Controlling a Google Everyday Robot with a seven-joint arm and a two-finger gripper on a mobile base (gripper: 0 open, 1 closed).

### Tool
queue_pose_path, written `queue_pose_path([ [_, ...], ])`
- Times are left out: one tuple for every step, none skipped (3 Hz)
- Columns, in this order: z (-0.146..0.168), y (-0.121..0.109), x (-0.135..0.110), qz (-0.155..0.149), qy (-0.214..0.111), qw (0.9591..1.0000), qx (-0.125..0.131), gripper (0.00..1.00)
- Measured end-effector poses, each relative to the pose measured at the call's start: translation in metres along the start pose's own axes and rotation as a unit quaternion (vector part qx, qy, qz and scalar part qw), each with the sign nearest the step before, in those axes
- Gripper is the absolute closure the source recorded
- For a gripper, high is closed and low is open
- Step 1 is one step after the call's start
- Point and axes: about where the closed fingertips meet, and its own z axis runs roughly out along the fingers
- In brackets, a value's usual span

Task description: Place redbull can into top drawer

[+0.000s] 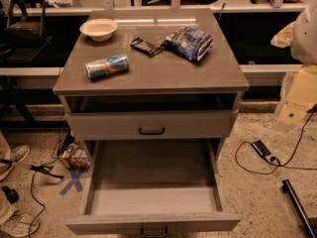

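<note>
The redbull can [107,66] lies on its side on the left part of the grey cabinet top [198,73]. The lower drawer [153,197] is pulled far out toward me at the bottom of the view. Its pale grey floor is bare and its small dark handle [153,230] shows on the front. My gripper [303,33] is a pale shape at the right edge, level with the cabinet top. It is well to the right of the can and apart from it.
On the cabinet top stand a white bowl [98,29], a dark flat object [145,46] and a blue-and-white snack bag [189,42]. A shallower shut drawer with a black bar handle [151,131] sits above the open one. Cables [267,157] and shoes [15,157] lie on the floor.
</note>
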Motion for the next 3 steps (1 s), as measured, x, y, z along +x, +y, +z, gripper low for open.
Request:
queue_pose_path([
  [0.0,0.0,0.0,0.0,0.0,1.0,0.0,0.0],
  [0.009,-0.014,-0.005,0.005,-0.012,0.9999,0.009,0.0],
  [0.033,-0.059,-0.041,-0.011,-0.046,0.9985,0.029,0.0],
])
